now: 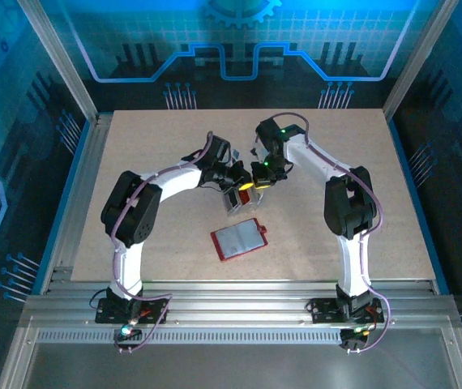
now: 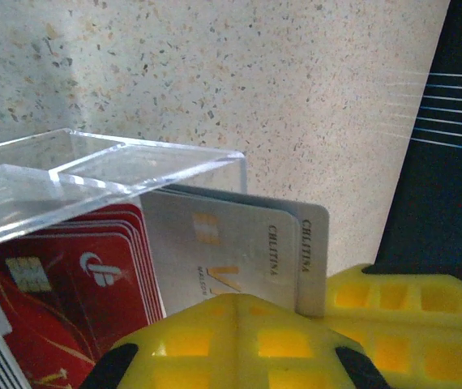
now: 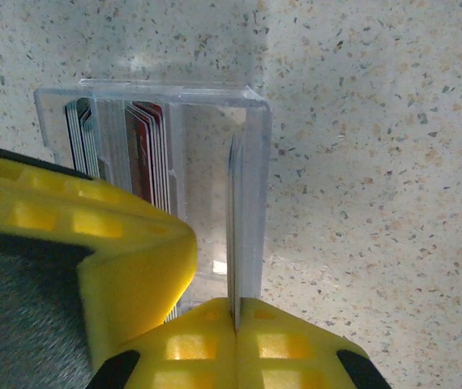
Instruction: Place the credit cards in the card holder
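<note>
The card holder [image 1: 239, 241], a red wallet, lies open on the table in front of both grippers, its grey sleeves facing up. Behind it stands a clear acrylic box [image 1: 235, 203] of upright credit cards. It holds red cards [image 2: 69, 284] and pale cards [image 2: 239, 243]. My right gripper [image 3: 236, 320] is shut on the edge of thin pale cards [image 3: 233, 227] standing at the box's right wall. My left gripper [image 2: 235, 312] is shut just over the box beside the red cards [image 3: 146, 154], and nothing shows between its fingers. Both grippers [image 1: 251, 185] meet above the box.
The clear box [image 2: 93, 174] has a divider between its compartments. Speckled tabletop [image 1: 336, 146] surrounds the box and wallet. An aluminium frame rail [image 1: 231, 288] runs along the near edge, and dark panels stand at the sides.
</note>
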